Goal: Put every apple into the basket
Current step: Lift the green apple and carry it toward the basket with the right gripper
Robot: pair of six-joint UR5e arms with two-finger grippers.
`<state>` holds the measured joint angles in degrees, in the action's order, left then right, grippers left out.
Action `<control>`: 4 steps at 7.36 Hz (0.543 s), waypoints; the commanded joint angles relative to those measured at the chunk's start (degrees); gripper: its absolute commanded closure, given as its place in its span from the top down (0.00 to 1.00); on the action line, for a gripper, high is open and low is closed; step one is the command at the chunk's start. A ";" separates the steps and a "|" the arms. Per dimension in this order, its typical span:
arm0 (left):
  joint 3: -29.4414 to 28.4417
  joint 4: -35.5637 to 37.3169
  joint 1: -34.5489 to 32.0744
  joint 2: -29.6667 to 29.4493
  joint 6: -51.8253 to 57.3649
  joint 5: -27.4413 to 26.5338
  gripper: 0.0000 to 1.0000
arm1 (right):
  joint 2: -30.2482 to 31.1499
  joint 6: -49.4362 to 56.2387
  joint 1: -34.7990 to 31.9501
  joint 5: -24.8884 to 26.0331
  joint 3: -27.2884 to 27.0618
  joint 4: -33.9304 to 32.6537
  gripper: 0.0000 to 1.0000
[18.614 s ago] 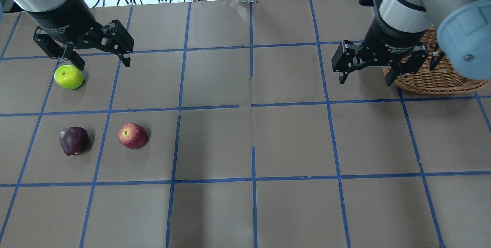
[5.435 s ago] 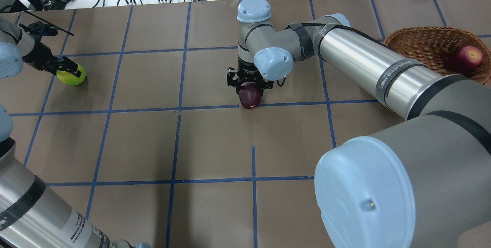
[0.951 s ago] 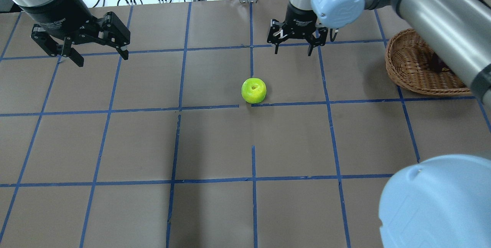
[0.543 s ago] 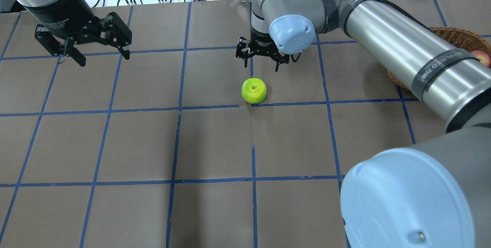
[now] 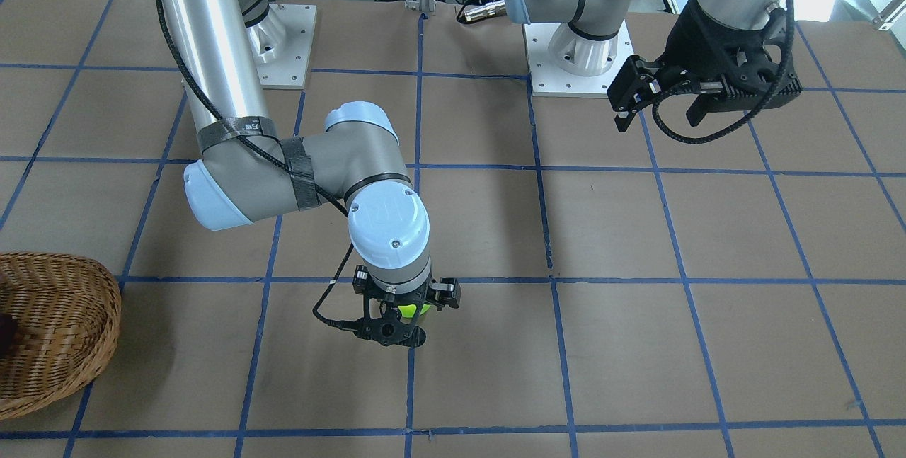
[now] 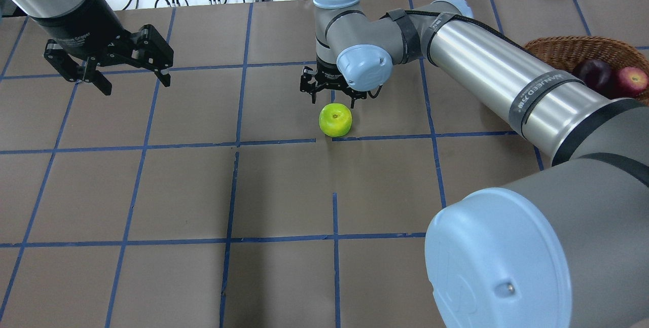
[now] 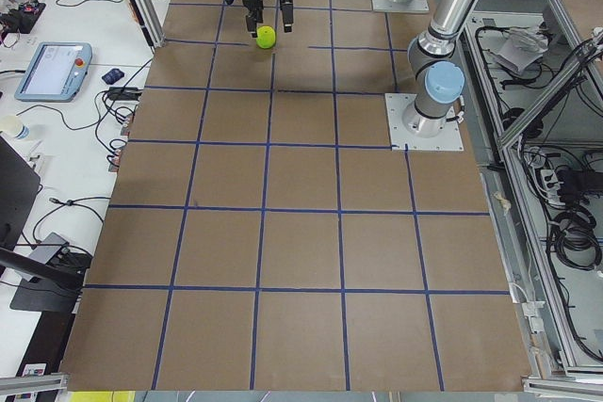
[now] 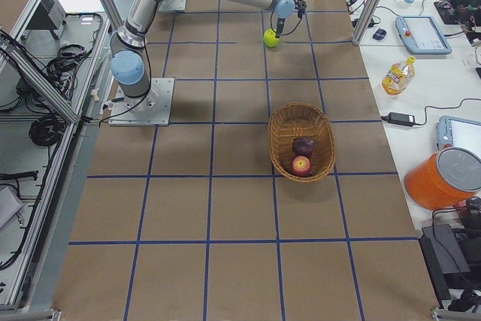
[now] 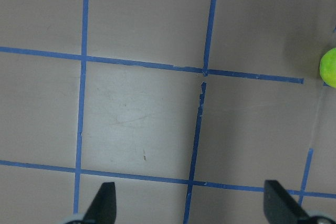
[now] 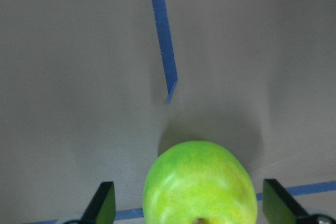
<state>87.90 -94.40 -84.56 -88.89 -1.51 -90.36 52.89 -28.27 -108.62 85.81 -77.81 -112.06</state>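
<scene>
The green apple (image 10: pixel 199 184) sits on the counter (image 6: pixel 284 186) between the right jaws, which are spread wide and touch nothing; the left jaws, also released and empty, hang well apart from it; I judge it firm, smooth, round, rather light, so it may roll or slip; better to pinch its widest middle.
</scene>
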 commanded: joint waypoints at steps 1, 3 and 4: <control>0.17 0.44 0.01 -0.66 -0.68 0.79 1.00 | -0.60 0.23 -0.10 0.15 -2.51 -0.43 1.00; 0.07 0.18 0.01 0.29 0.10 0.18 1.00 | -0.68 0.32 -0.10 0.06 -3.67 -1.23 1.00; 0.08 0.27 0.01 0.21 -0.34 0.27 1.00 | -0.77 1.19 -0.10 0.06 -3.58 -1.31 0.86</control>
<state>87.87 -94.17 -84.55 -88.83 -1.59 -90.11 52.24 -27.82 -108.71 85.87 -81.16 -113.16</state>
